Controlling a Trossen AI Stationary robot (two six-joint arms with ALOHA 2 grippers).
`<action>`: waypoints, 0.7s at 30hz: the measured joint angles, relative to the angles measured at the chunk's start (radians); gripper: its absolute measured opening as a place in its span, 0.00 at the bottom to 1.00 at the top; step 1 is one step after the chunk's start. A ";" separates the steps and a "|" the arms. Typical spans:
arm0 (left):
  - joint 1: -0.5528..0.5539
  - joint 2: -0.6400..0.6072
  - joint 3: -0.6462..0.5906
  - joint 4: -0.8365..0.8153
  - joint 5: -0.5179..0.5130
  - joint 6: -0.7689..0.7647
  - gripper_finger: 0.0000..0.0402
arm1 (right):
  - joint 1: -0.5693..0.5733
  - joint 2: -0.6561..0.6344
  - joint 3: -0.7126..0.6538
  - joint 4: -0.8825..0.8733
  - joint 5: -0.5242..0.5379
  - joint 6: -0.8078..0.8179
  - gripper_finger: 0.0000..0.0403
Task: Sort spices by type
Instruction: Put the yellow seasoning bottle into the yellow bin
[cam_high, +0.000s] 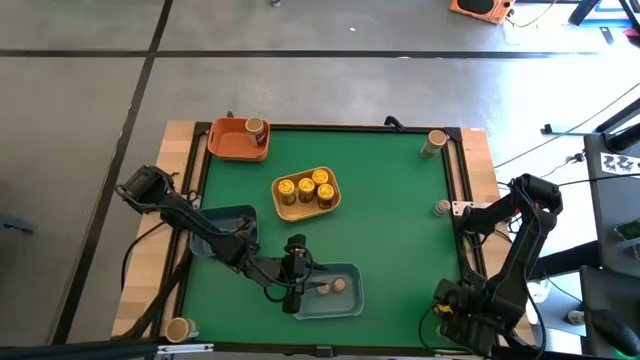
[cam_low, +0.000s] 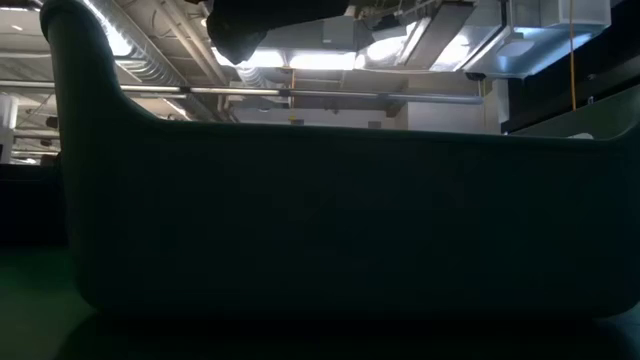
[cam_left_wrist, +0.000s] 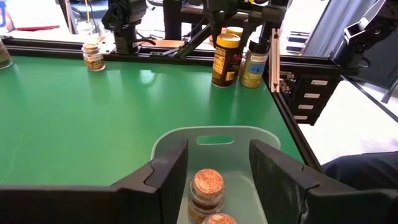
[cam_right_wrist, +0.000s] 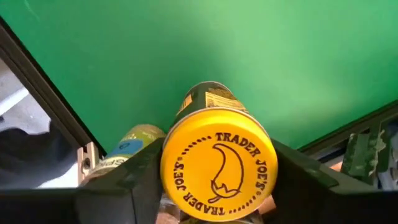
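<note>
My left gripper (cam_high: 294, 272) (cam_left_wrist: 217, 152) hangs open over the left end of the blue tray (cam_high: 345, 300) at the table's near edge. Two tan-lidded spice jars (cam_left_wrist: 208, 185) stand in that tray, one below the gap between my fingers. My right gripper (cam_high: 452, 305) (cam_right_wrist: 214, 165) is at the near right corner, around a dark jar with a yellow lid (cam_right_wrist: 217, 171). A second jar (cam_right_wrist: 132, 142) stands beside it. The yellow tray (cam_high: 338, 205) holds several yellow-lidded jars. The orange tray (cam_high: 225, 140) holds one jar (cam_high: 257, 130). My right gripper has the yellow-lidded jar by its lid (cam_right_wrist: 171, 168), one finger on each side of the lid's rim. The fingers come from above, slanting down along the jar. In the left wrist view the jar (cam_left_wrist: 224, 60) stands upright with its base on the green table.
Single jars stand at the far right corner (cam_high: 436, 143), the right edge (cam_high: 443, 207) and the near left corner (cam_high: 180, 328). Another blue tray (cam_high: 222, 222) lies under my left arm. In the low view, the blue tray's wall (cam_low: 340, 220) fills the picture.
</note>
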 joint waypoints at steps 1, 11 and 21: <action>0.000 0.000 0.000 0.000 0.000 0.000 0.42 | 0.000 0.000 0.000 0.000 0.003 -0.005 0.59; -0.001 -0.048 -0.001 -0.004 0.000 0.050 0.42 | -0.045 0.000 0.025 -0.022 0.074 -0.116 0.60; -0.001 -0.196 -0.001 -0.295 -0.009 0.061 0.42 | -0.227 0.000 0.200 -0.193 0.268 -0.455 0.59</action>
